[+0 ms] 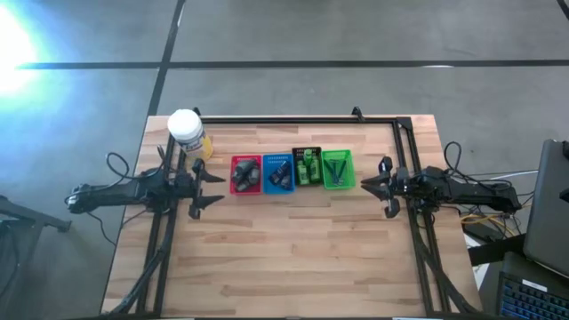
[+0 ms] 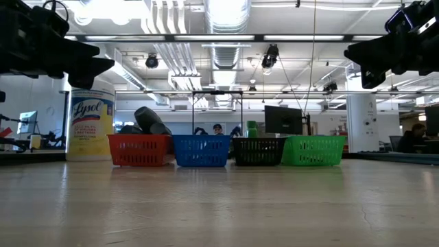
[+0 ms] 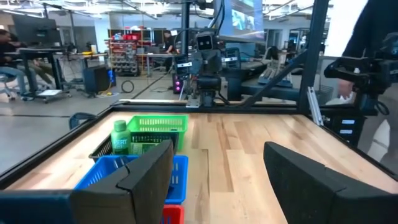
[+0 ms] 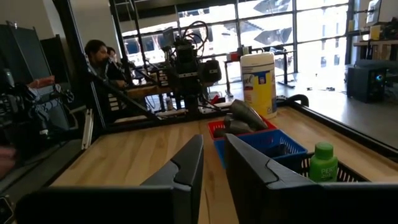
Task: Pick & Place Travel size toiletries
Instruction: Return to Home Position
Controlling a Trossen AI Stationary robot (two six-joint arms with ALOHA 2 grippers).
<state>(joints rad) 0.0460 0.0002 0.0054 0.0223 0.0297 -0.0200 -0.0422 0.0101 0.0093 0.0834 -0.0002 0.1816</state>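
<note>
Bright green bottles (image 1: 308, 166) (black tray (image 2: 257, 152))

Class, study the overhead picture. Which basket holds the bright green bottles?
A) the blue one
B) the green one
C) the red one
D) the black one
D: the green bottles stand inside the black basket, third in the row, between the blue basket and the green basket.
</note>
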